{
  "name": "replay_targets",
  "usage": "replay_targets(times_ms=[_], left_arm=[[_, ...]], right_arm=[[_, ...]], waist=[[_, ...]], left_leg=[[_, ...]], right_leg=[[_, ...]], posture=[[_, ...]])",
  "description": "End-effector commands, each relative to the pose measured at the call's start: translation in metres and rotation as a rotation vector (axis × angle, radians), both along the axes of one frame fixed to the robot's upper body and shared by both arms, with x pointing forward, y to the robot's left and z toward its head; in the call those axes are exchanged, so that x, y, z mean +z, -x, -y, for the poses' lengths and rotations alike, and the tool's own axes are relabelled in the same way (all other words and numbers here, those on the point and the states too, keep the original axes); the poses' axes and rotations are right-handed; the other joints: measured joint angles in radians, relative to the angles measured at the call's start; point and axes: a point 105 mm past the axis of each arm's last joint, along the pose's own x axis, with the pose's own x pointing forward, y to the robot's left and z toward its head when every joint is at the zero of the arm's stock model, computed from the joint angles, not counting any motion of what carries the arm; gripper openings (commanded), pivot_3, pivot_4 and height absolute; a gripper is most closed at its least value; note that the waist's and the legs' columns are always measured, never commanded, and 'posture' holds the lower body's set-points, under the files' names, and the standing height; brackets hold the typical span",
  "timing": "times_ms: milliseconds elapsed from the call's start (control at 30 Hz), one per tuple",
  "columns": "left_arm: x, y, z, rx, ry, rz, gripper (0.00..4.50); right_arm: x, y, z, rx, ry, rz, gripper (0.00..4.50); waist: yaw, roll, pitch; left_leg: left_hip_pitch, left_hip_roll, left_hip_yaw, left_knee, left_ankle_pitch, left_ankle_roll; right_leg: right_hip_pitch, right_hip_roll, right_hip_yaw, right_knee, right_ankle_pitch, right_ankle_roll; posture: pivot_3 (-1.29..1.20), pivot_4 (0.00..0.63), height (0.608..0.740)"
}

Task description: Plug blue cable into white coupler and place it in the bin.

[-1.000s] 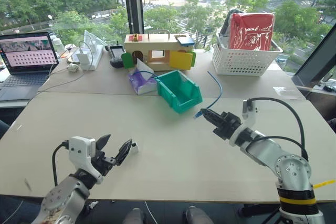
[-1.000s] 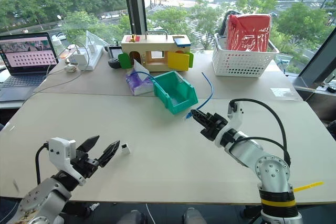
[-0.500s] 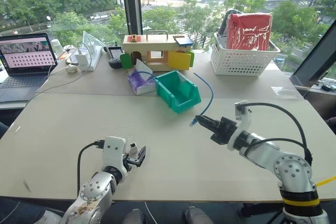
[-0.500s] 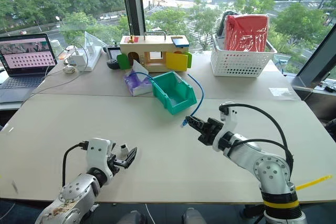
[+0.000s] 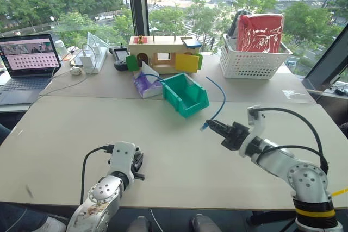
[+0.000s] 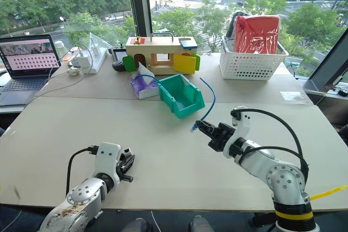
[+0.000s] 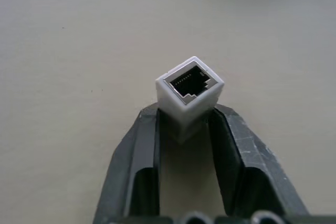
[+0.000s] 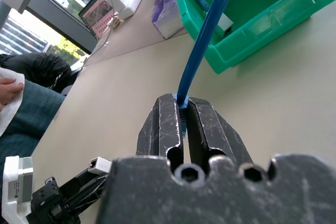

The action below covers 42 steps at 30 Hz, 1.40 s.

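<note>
The white coupler (image 7: 189, 90) is pinched between the two black fingers of my left gripper (image 7: 185, 116), its dark socket facing outward just above the table. That gripper (image 5: 137, 162) sits low at the near left of the table. My right gripper (image 5: 213, 127) is shut on the blue cable (image 5: 222, 101) just behind its clear plug (image 5: 204, 127), held above the table at centre right. The cable (image 8: 205, 40) arcs back to the right of the teal bin (image 5: 187, 96), which stands beyond both grippers. The plug and the coupler are well apart.
A purple tissue pack (image 5: 145, 84) lies beside the bin, with a wooden box with coloured doors (image 5: 163, 52) behind it. A white lattice basket (image 5: 253, 58) stands at the back right; a laptop (image 5: 28, 63) and chargers (image 5: 89, 55) are at the back left. A seated person (image 8: 26, 124) is near the table's edge.
My left gripper came down around the coupler on the table and closed on it. The right gripper kept its hold on the cable and barely moved.
</note>
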Motion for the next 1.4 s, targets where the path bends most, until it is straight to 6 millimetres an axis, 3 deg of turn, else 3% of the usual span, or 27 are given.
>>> replay_targets(times_ms=[33,267,500,633,900,1100,1233,1300,1400], left_arm=[[0.013,-0.005,0.018,-0.158,0.017,0.081,0.81],[0.032,-0.007,0.046,-0.655,-0.069,0.250,0.81],[0.028,-0.018,0.051,-1.077,-0.136,0.291,0.81],[0.027,-0.030,0.055,-1.213,-0.114,0.299,0.81],[0.008,-0.051,0.059,-1.308,-0.130,0.265,0.81],[-0.014,-0.057,0.057,-1.351,-0.204,0.206,0.81],[-0.017,-0.058,0.056,-1.364,-0.196,0.185,0.81],[-0.017,-0.059,0.056,-1.360,-0.179,0.180,1.81],[-0.016,-0.059,0.057,-1.360,-0.158,0.173,2.79]], right_arm=[[0.011,0.004,0.001,0.007,0.003,0.046,0.00],[0.011,0.005,-0.004,-0.008,-0.017,0.058,0.00],[0.010,0.009,-0.004,-0.071,-0.041,0.076,0.00],[0.009,0.014,-0.003,-0.117,-0.054,0.084,0.00],[0.006,0.019,-0.002,-0.175,-0.065,0.091,0.00],[0.008,0.019,-0.001,-0.189,-0.063,0.098,0.00],[0.009,0.019,-0.001,-0.189,-0.063,0.100,0.00],[0.009,0.019,-0.001,-0.189,-0.062,0.101,0.00],[0.009,0.019,-0.001,-0.188,-0.059,0.101,0.00]], waist=[[0.000,0.000,0.000],[-0.001,0.000,0.000],[0.001,0.000,0.000],[0.004,0.000,0.000],[0.000,0.000,0.000],[0.001,0.000,0.000],[0.001,0.000,0.000],[0.000,0.000,0.000],[-0.001,0.000,0.000]], left_leg=[[0.000,0.000,0.000,0.000,0.000,0.000],[-0.001,0.000,0.001,-0.001,0.000,0.000],[-0.002,0.000,0.001,-0.002,0.000,0.000],[-0.004,0.000,0.001,-0.002,0.000,0.000],[-0.004,0.000,0.000,-0.002,0.000,0.001],[-0.004,0.000,0.000,-0.001,0.000,0.001],[-0.001,0.000,-0.001,-0.001,0.000,0.001],[-0.001,0.000,-0.001,-0.001,0.000,0.001],[-0.001,0.000,-0.001,-0.001,0.000,0.001]], right_leg=[[0.000,0.000,0.000,0.000,0.000,0.000],[-0.001,0.000,0.000,-0.001,0.001,-0.003],[-0.003,-0.001,0.000,-0.001,0.001,-0.005],[-0.004,-0.001,-0.001,-0.001,0.001,-0.005],[-0.003,0.000,-0.002,-0.001,0.005,0.002],[-0.003,0.000,-0.002,-0.001,0.005,0.002],[0.000,0.000,-0.002,-0.001,0.005,0.002],[0.001,0.000,-0.002,-0.001,0.005,0.002],[0.001,0.000,-0.002,-0.001,0.005,0.002]], posture=[[0.00,0.150,0.737],[0.00,0.150,0.737],[0.00,0.150,0.737],[0.00,0.150,0.737],[0.00,0.150,0.737],[0.00,0.150,0.737],[0.00,0.150,0.737],[0.00,0.150,0.737],[0.00,0.150,0.737]])
